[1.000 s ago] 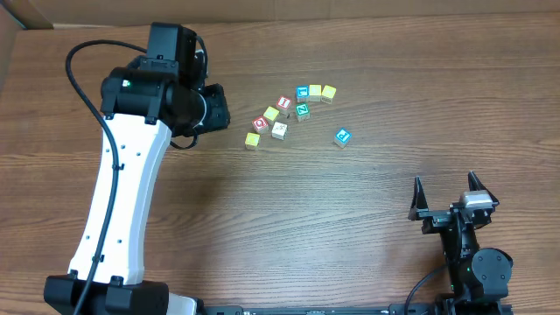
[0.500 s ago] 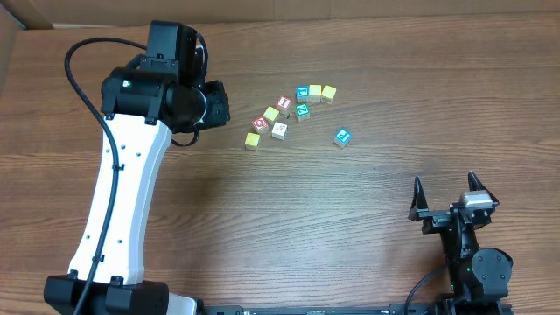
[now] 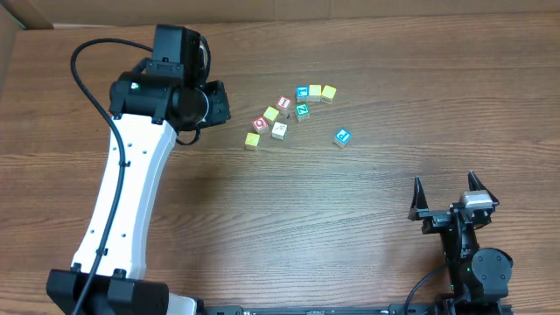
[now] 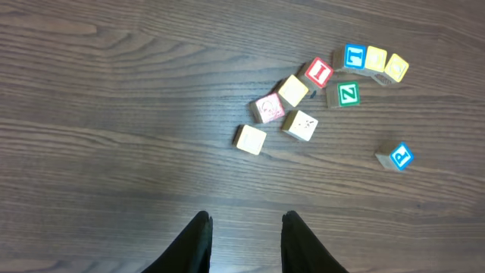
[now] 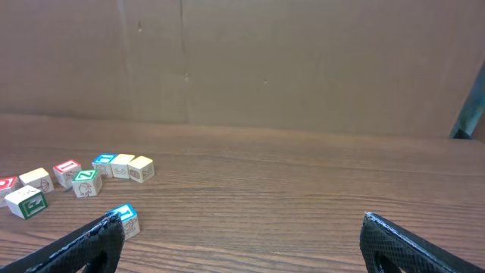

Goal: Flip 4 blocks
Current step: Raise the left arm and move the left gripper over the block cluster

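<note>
**Approach phase: left arm nears the blocks, no grip yet**

Blocks (image 3: pixel 289 114) lie in a loose group on the table (image 3: pixel 306 219), at approx. 3 o'clock from the left gripper (image 3: pixel 214 103) in the overhead view. In the left wrist view the yellow block (image 4: pixel 250 139) is closest, at about 12 o'clock from the left gripper (image 4: pixel 244 227). The cream block (image 4: pixel 301 125) sits just beside it at 2 o'clock. The green block (image 4: pixel 347 94) is further back. The blue block (image 4: pixel 399 156) stands alone, apart from the group at 4 o'clock. Two red blocks (image 4: pixel 319 72) are mixed in and are not for flipping.

The left gripper's jaws are only partly apart and have nothing between them. The right gripper (image 5: pixel 242 235) is spread wide, also empty, and parked near the table edge, well apart from the blocks.

Judgement: the step is the reach for the first block, prob. the yellow one. The next move calls for going fwd and down so the fingers come on both sides of that block, w/o pushing the cream neighbour.

Vs. one second ago: the left arm moved a little toward the blocks. The blocks and the right arm are where they were.
</note>
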You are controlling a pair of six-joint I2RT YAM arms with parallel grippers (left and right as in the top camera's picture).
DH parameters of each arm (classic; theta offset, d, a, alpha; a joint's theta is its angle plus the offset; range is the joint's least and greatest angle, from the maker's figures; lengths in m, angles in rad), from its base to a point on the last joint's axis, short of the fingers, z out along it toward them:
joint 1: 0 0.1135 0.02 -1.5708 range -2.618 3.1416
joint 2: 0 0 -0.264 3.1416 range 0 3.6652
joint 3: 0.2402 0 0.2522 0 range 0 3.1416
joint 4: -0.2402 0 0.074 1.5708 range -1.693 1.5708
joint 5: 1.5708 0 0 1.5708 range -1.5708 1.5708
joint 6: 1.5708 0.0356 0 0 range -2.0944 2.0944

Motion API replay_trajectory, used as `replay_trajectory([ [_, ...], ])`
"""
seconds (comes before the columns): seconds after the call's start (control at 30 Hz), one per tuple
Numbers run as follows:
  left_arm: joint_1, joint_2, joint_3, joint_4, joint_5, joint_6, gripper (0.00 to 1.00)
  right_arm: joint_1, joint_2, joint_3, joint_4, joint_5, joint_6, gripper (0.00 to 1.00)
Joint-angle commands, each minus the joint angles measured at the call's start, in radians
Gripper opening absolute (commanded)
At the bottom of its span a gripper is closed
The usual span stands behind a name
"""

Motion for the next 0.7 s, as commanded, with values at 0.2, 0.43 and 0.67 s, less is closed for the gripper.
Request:
replay_trajectory([
  [0.2, -0.006, 0.016, -0.042, 0.011, -0.015, 0.019, 0.50, -0.005, -0.008, -0.010, 0.006, -0.002, -0.001, 1.00],
  [0.43, -0.006, 0.017, -0.042, 0.020, -0.013, 0.019, 0.13, -0.005, -0.008, -0.010, 0.006, -0.002, 0.000, 1.00],
  [0.67, -0.011, 0.052, -0.043, 0.010, -0.012, 0.015, 0.04, -0.005, -0.008, -0.010, 0.006, -0.002, 0.000, 1.00],
])
